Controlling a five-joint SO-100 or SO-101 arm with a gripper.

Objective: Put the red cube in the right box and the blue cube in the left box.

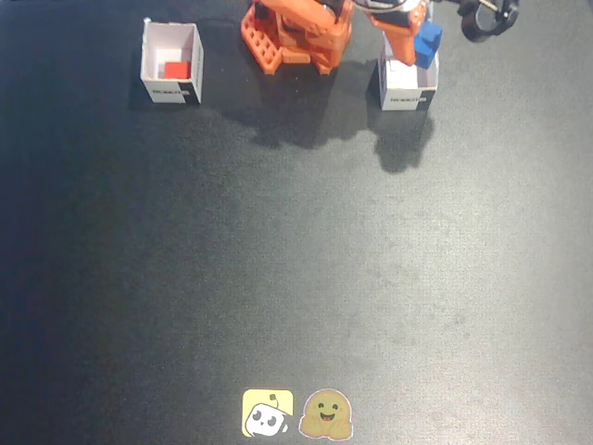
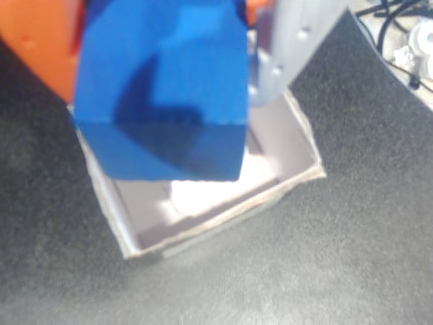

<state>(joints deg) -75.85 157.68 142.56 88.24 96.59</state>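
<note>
1. In the fixed view, a black mat (image 1: 296,278) is seen covering the table, with the orange arm (image 1: 306,32) mounted at the far edge, a little right of centre.
2. In the same view, a white box (image 1: 170,63) is placed at the far left; the red cube (image 1: 176,69) is seen lying inside it, on the floor of the box.
3. A second white box (image 1: 408,88) is set at the far right, just beside the arm's base.
4. The gripper (image 1: 422,42) is held directly over this right-hand box, and the blue cube (image 1: 428,44) is grasped between its jaws, raised above the rim and not resting on the box floor.
5. Two stickers are stuck to the near edge of the mat: a yellow one (image 1: 268,413) and, touching it on the right, a round brownish smiling face (image 1: 326,414).
6. In the wrist view, the blue cube (image 2: 162,88) fills the upper left of the picture, clamped between an orange jaw on the left and a grey one on the right.
7. Below the cube, the open white box (image 2: 298,145) is seen; its pale floor is bare, and the cube hangs above its far-left part.
8. Some cables (image 2: 399,27) are seen beyond the mat, at the far right corner.
</note>
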